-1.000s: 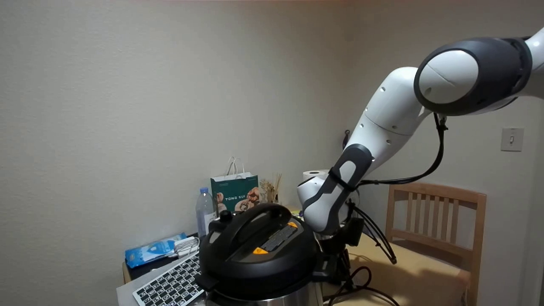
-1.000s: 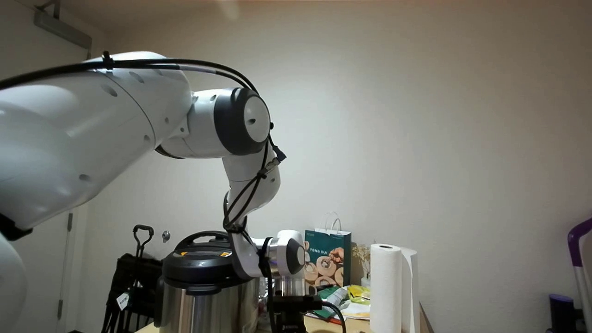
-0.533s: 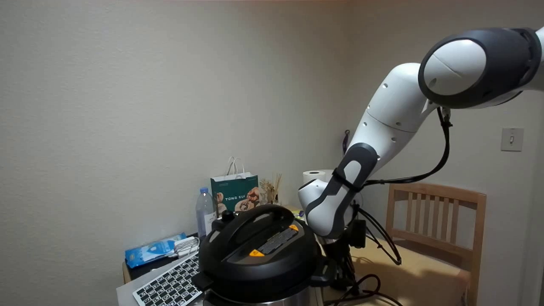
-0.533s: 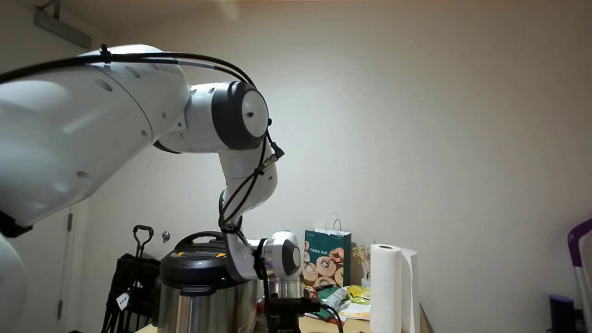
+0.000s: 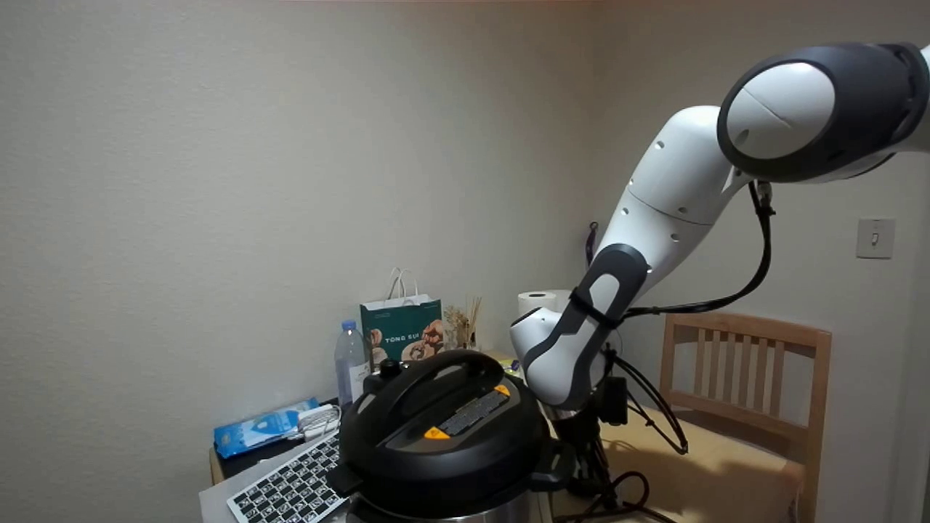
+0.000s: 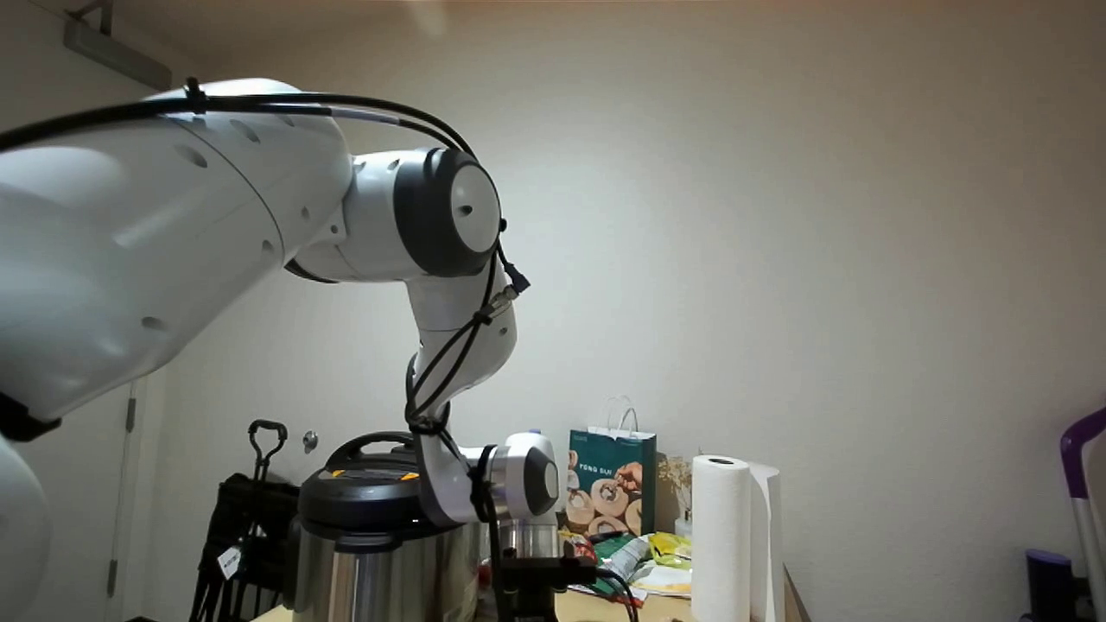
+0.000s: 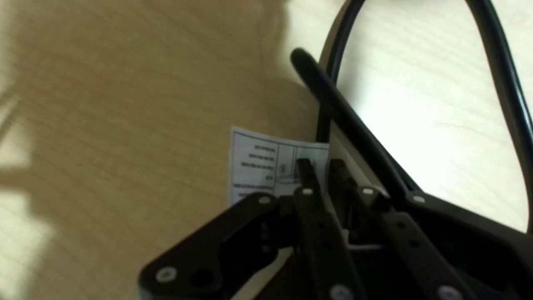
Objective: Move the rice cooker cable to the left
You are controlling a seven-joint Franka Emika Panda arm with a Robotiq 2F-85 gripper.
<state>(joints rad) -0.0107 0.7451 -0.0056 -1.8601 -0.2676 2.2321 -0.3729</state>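
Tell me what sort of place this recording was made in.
Most likely a home, perhaps a dining or kitchen corner, though a small office is possible. The rice cooker, the roll of paper towels and the slatted wooden chair point that way.
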